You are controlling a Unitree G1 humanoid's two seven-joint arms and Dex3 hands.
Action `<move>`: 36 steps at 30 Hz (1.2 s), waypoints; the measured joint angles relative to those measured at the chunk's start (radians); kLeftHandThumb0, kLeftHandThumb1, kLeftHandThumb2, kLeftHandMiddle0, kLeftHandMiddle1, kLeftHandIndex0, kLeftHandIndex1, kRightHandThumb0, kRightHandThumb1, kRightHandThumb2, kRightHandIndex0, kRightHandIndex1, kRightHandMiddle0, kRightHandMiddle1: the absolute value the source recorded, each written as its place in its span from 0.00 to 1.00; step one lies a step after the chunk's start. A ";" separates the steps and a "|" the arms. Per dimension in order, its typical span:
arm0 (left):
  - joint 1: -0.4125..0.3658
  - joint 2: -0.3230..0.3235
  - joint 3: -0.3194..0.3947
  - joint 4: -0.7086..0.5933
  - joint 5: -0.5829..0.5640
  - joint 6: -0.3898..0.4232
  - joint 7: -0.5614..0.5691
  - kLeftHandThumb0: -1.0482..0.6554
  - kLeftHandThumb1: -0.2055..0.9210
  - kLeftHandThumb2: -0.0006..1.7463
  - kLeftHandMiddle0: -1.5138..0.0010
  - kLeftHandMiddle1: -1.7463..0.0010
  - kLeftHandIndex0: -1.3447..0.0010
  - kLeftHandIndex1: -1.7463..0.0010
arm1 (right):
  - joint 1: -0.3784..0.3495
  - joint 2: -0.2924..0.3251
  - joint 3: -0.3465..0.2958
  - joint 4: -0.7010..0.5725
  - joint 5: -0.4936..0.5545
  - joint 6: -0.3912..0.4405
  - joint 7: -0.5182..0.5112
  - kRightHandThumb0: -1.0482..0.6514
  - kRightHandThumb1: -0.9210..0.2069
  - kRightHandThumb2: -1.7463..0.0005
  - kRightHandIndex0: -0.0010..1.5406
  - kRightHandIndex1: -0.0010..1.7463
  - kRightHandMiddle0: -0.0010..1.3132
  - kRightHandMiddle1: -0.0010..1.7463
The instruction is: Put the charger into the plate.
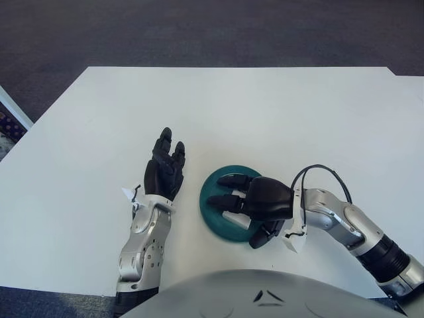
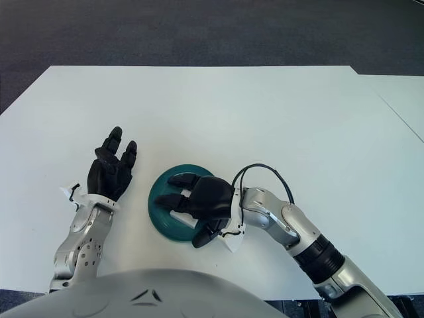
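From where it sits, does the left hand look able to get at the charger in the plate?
Probably not cleanly. The charger lies in the plate with the right hand spread right over it. The left hand shows just left of the plate, open, but the right hand blocks the way from above.

White table (image 1: 265, 112), dark carpet floor (image 1: 199, 30) behind it. Directly on the table: a teal plate (image 1: 213, 211), sitting under the right hand (image 1: 262, 199) fingers and just right of the left hand (image 1: 164, 173).
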 measured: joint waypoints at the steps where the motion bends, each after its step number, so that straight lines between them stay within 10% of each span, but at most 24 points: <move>1: -0.004 0.003 0.009 0.007 0.001 -0.001 -0.001 0.00 1.00 0.63 1.00 1.00 1.00 1.00 | -0.002 -0.001 -0.006 -0.004 0.026 0.011 0.018 0.00 0.00 0.46 0.00 0.00 0.00 0.00; 14: -0.092 0.162 0.104 0.245 0.120 -0.071 -0.114 0.00 1.00 0.61 1.00 1.00 1.00 1.00 | -0.310 -0.022 -0.249 -0.078 0.421 0.143 0.154 0.00 0.00 0.41 0.00 0.00 0.00 0.00; 27: -0.076 0.083 0.038 0.240 0.135 -0.117 -0.136 0.00 1.00 0.56 1.00 1.00 1.00 1.00 | -0.492 -0.087 -0.203 0.163 0.918 0.208 0.693 0.00 0.00 0.38 0.01 0.00 0.04 0.02; 36: 0.048 0.080 -0.065 0.051 0.258 -0.135 -0.122 0.00 1.00 0.59 1.00 1.00 1.00 1.00 | -0.490 -0.080 -0.206 0.204 0.982 0.250 0.821 0.01 0.00 0.44 0.01 0.00 0.03 0.02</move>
